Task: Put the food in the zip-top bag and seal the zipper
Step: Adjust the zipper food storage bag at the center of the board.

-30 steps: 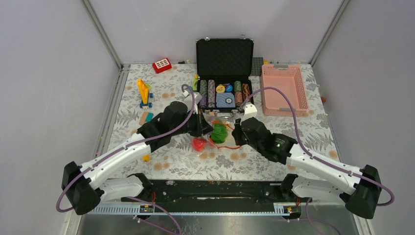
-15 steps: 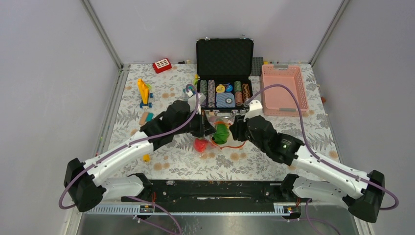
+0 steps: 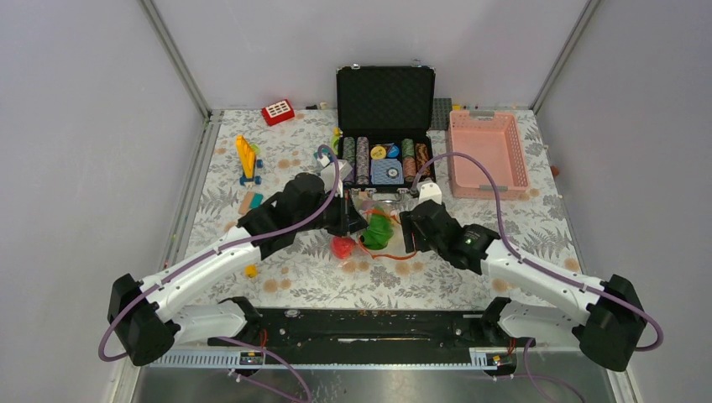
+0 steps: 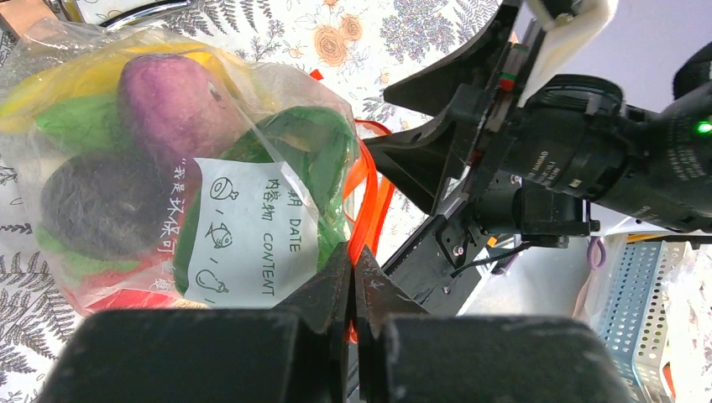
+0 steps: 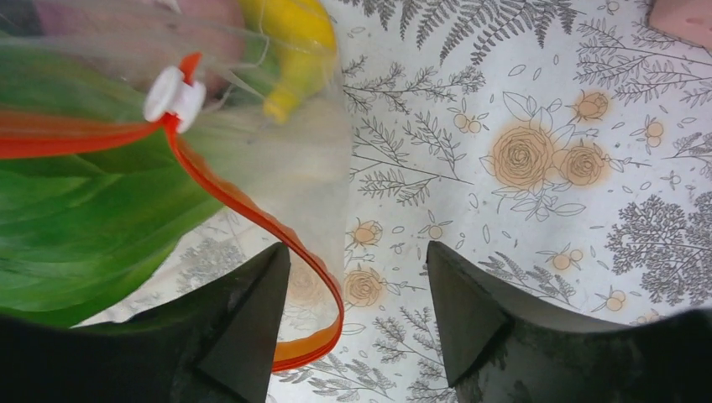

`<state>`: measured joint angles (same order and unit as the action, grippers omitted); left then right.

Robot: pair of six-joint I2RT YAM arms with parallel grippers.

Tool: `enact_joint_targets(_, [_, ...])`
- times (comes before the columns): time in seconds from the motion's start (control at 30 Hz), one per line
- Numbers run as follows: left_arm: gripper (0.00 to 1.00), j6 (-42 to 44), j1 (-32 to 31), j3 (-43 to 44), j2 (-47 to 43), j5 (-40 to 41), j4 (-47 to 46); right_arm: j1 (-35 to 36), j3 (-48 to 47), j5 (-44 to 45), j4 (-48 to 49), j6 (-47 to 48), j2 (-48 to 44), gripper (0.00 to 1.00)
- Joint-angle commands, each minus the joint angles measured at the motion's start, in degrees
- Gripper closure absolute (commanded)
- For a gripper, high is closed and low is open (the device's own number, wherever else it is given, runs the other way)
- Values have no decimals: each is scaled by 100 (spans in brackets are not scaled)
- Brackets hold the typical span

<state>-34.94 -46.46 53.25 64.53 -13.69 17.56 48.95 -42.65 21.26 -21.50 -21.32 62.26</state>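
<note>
Right in front of the open poker chip case, the zip-top bag lies on the floral bench, stuffed with toy food. Through the clear plastic the left wrist view shows a purple ball, a yellow banana along the top, green pieces and a darker round lump beside them; a red piece sits low in the bag. A white printed label is on the bag's side. The orange-red zipper is not closed along its whole run: in the right wrist view one length goes off level while another loops down and away from it, and the white slider sits where the two meet, close to the banana's tip.

The left jaws are pinched tight together on the bag's edge, with the zipper strip running down into the pinch beside the label. The right jaws stand wide apart and grip nothing; the zipper's loose loop hangs in the gap, just beside one finger.

The left arm and right arm both reach in from the near edge and meet nose to nose at the bag, wrists low over the bench. Inside the case stand rows of stacked chips. A pink basket lies to the right of the case, and a red block to its left.
</note>
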Motion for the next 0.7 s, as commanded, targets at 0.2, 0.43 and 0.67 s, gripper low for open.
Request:
enact_joint_targets(0.2, [100,124,-20,229,-123,-28,-90,-73,12,-631,240,-609,316,86])
enact_joint_targets(0.43, [100,244,-162,381,226,-514,-153,-61,-85,-1578,1359,-1157,48,100])
enact_joint_targets(0.67, [100,435,-639,701,787,-576,-104,-29,-148,-2108,3023,-1973,-81,100])
